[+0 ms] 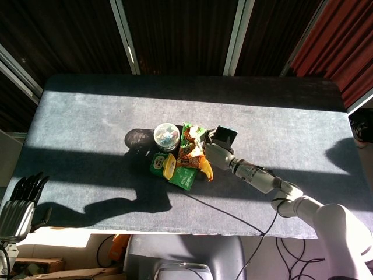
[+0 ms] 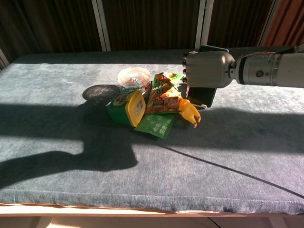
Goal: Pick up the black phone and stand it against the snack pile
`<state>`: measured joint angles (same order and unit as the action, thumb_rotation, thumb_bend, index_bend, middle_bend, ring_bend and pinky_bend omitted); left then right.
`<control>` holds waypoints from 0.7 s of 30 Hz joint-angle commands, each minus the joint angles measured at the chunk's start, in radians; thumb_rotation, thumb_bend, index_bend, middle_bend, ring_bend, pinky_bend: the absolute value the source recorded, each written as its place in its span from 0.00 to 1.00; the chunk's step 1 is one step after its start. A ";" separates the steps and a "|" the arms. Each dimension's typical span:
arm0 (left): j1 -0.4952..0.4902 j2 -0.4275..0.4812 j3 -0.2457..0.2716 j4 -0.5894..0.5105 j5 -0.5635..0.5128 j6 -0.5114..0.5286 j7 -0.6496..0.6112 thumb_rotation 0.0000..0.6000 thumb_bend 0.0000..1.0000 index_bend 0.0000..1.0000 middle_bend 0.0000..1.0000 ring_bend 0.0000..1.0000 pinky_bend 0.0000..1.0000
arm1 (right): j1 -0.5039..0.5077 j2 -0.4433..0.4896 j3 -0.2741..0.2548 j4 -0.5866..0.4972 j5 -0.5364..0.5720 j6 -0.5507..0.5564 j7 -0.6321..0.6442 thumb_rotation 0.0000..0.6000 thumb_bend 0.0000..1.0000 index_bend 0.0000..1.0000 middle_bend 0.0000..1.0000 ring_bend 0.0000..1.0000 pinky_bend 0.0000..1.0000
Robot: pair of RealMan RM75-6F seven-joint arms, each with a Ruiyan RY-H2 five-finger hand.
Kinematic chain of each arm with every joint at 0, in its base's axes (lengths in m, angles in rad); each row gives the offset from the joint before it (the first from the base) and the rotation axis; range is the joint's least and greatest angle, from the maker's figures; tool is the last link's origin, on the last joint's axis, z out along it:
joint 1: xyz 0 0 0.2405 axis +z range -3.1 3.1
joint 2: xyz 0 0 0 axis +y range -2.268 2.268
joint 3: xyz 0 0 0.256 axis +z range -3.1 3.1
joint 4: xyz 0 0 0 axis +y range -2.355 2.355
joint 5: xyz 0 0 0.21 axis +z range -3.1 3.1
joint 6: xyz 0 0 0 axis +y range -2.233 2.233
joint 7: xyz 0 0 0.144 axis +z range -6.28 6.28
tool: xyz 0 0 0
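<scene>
We've got our right hand (image 2: 207, 69) gripping the flat black phone (image 2: 203, 95) roughly upright, right beside the colourful snack pile's (image 2: 154, 107) right edge, so it looks like we lean it left.

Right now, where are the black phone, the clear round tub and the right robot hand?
black phone (image 2: 207, 96): chest view, lower dark face below the hand.
clear round tub (image 2: 133, 76): chest view, lid top.
right robot hand (image 2: 207, 69): chest view, back of the hand.

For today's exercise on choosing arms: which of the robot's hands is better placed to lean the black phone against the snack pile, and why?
The right hand. It already holds the black phone upright beside the snack pile. The left hand hangs off the table's near left corner, far from both.
</scene>
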<state>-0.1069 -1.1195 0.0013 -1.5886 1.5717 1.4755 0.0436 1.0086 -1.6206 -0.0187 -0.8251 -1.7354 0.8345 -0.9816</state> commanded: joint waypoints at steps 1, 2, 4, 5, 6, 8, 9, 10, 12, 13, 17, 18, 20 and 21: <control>0.000 0.000 0.000 0.000 0.000 0.000 0.000 1.00 0.40 0.00 0.00 0.00 0.00 | 0.000 0.001 0.001 -0.002 0.002 -0.002 -0.003 1.00 0.27 0.65 0.58 0.49 0.59; 0.000 0.000 0.000 0.000 0.000 0.000 0.000 1.00 0.40 0.00 0.00 0.00 0.00 | -0.001 0.001 0.002 -0.002 0.003 -0.002 -0.004 1.00 0.26 0.64 0.58 0.48 0.59; 0.000 0.000 0.000 0.000 0.000 0.000 0.002 1.00 0.39 0.00 0.00 0.00 0.00 | -0.002 0.001 0.004 -0.004 0.007 -0.004 -0.009 1.00 0.26 0.62 0.57 0.48 0.59; 0.000 0.000 0.000 -0.001 0.000 0.001 0.002 1.00 0.40 0.00 0.00 0.00 0.00 | -0.001 0.001 0.005 -0.005 0.008 -0.006 -0.012 1.00 0.26 0.61 0.56 0.47 0.58; 0.001 0.000 0.001 -0.001 0.002 0.003 0.002 1.00 0.40 0.00 0.00 0.00 0.00 | 0.000 0.002 0.005 -0.006 0.009 -0.007 -0.018 1.00 0.26 0.61 0.56 0.47 0.58; 0.003 0.001 0.002 -0.001 0.003 0.006 0.001 1.00 0.40 0.00 0.00 0.00 0.00 | 0.000 0.000 0.012 -0.008 0.017 -0.014 -0.034 1.00 0.26 0.58 0.55 0.46 0.57; 0.003 0.001 0.002 0.000 0.004 0.006 0.000 1.00 0.40 0.00 0.00 0.00 0.00 | -0.001 0.000 0.014 -0.010 0.021 -0.016 -0.039 1.00 0.26 0.56 0.54 0.45 0.57; 0.003 0.001 0.002 0.000 0.004 0.006 -0.001 1.00 0.40 0.00 0.00 0.00 0.00 | -0.002 -0.001 0.016 -0.011 0.025 -0.017 -0.044 1.00 0.26 0.54 0.54 0.45 0.57; 0.003 0.002 0.002 0.000 0.004 0.006 -0.002 1.00 0.40 0.00 0.00 0.00 0.00 | -0.002 -0.001 0.019 -0.015 0.031 -0.022 -0.055 1.00 0.26 0.52 0.53 0.44 0.56; 0.003 0.002 0.002 0.000 0.004 0.006 -0.004 1.00 0.40 0.00 0.00 0.00 0.00 | -0.002 -0.002 0.022 -0.016 0.035 -0.024 -0.062 1.00 0.26 0.51 0.53 0.44 0.56; 0.003 0.003 0.002 0.001 0.003 0.005 -0.007 1.00 0.40 0.00 0.00 0.00 0.00 | -0.003 -0.006 0.029 -0.021 0.047 -0.033 -0.082 1.00 0.26 0.49 0.51 0.42 0.55; 0.002 0.003 0.002 0.001 0.003 0.004 -0.007 1.00 0.40 0.00 0.00 0.00 0.00 | -0.002 -0.006 0.029 -0.021 0.050 -0.035 -0.085 1.00 0.26 0.48 0.51 0.42 0.55; 0.002 0.004 0.002 0.001 0.003 0.004 -0.008 1.00 0.40 0.00 0.00 0.00 0.00 | -0.002 -0.009 0.031 -0.022 0.055 -0.040 -0.089 1.00 0.26 0.47 0.51 0.42 0.55; 0.002 0.004 0.002 0.001 0.003 0.004 -0.008 1.00 0.40 0.00 0.00 0.00 0.00 | -0.002 -0.010 0.031 -0.022 0.056 -0.041 -0.090 1.00 0.26 0.47 0.51 0.42 0.55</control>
<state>-0.1050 -1.1153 0.0033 -1.5872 1.5745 1.4791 0.0351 1.0064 -1.6308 0.0122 -0.8467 -1.6792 0.7935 -1.0709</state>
